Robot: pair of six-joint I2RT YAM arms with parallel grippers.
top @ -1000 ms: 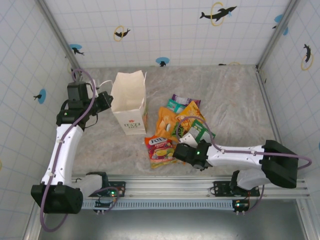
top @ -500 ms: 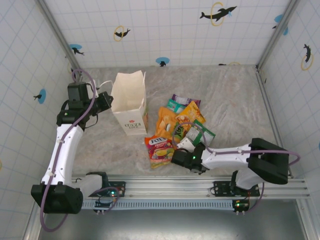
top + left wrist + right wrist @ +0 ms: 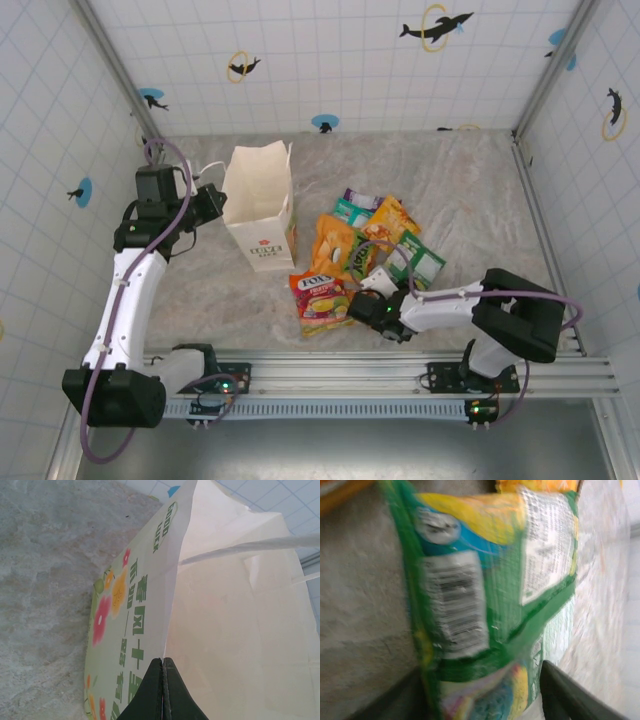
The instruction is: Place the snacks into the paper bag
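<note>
paper bag [image 3: 135, 605], "good luck" print — left gripper [image 3: 162, 680] pinching its rim, right gripper [image 3: 480, 696] astride green packet [image 3: 495, 610], grip unclear

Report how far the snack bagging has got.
Done: the left gripper pinches the rim of the paper bag; no packet shows in the part of its inside that is in view. In hand: the right gripper straddles a green packet, grip uncertain. Left: the red FOX'S packet, the orange packet and the rest lie on the table.
</note>
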